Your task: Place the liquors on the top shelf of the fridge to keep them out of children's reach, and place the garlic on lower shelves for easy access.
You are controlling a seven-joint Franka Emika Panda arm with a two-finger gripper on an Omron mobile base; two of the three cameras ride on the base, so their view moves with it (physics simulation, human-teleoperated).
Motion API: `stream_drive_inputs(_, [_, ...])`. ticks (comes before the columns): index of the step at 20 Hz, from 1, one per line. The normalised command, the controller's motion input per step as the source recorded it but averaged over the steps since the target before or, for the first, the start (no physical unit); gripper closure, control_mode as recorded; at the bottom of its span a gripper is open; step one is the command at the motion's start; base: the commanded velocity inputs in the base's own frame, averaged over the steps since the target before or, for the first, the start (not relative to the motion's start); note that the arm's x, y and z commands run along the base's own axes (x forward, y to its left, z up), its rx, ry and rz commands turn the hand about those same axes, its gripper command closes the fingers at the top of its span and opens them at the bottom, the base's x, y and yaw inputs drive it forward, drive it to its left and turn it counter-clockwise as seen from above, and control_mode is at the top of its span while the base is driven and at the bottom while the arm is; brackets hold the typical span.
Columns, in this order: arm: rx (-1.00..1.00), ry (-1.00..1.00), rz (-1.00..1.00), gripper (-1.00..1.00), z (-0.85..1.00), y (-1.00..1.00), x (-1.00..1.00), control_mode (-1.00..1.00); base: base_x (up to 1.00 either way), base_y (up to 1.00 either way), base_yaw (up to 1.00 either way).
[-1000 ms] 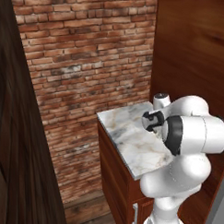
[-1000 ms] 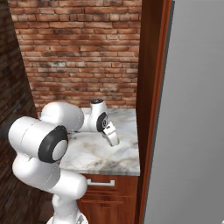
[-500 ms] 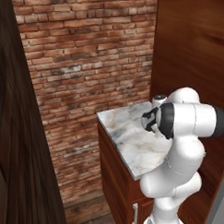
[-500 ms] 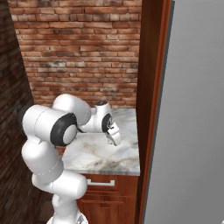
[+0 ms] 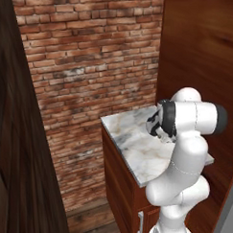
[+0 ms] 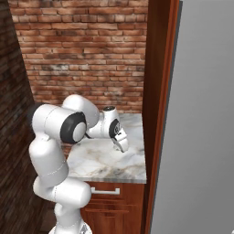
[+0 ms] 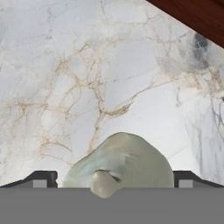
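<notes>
Garlic (image 7: 122, 164): above marble counter (image 6: 98, 160), held between spread fingertips (image 7: 41, 178); gripper (image 6: 122, 142) has barely moved since a second ago; jaws wide, grasp made; fridge (image 6: 201, 137) door shut.

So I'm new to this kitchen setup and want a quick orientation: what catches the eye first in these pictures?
The white arm bends over a marble counter wedged between a red brick wall and dark wood panelling, its gripper pointing down at the stone. In the hand view, the off-white garlic is held above the marble between the finger tips. The fridge shows as a flat grey door at the right.
</notes>
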Motion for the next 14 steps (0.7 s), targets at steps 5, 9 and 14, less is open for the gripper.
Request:
stream_drive_inputs(5, [0.0, 0.0, 0.0, 1.0, -0.37, -0.01, 0.08, -1.0, 0.0, 0.0, 0.0])
stream_drive_inputs(9, [0.0, -0.03, 0.0, 1.0, -0.32, 0.0, -0.01, -1.0, 0.0, 0.0, 0.0])
stream_drive_inputs(14, [0.0, -0.11, 0.17, 1.0, -0.01, 0.08, -0.59, -1.0, 0.0, 0.0, 0.0])
